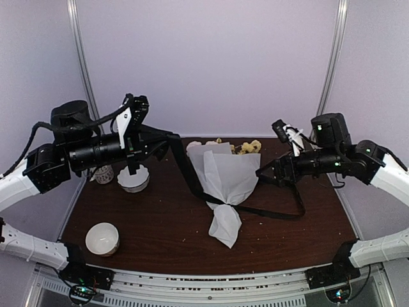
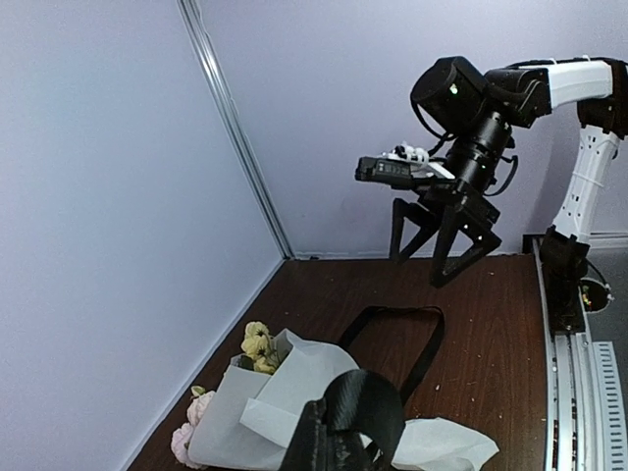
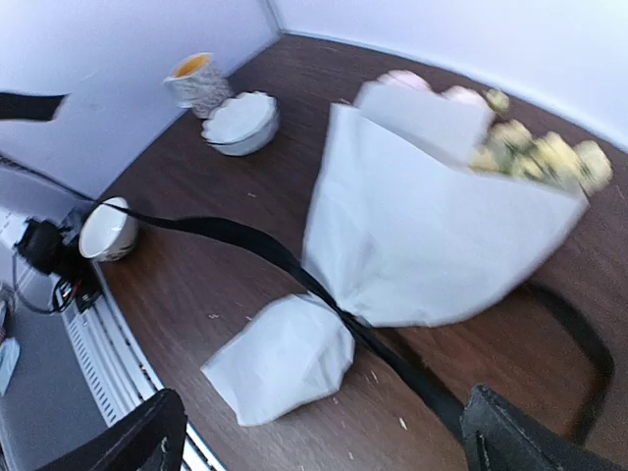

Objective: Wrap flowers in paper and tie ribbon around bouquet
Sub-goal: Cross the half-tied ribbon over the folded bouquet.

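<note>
Pinching the ribbon (image 1: 188, 169), the left fingers (image 1: 160, 137) are pressed together above the tabletop (image 1: 160, 224), and the strip slopes taut down to the narrow waist of the bouquet (image 1: 223, 176). The right fingers (image 2: 398, 228) stand spread wide and empty, the ribbon's other part lying in a slack loop on the tabletop beneath them. The bouquet lies mid-tabletop, wide end at the far side.

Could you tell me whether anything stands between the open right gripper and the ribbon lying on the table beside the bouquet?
Nothing visible does. The right gripper hangs open above the ribbon where it loops loose; the bouquet lies beside, not between.
</note>
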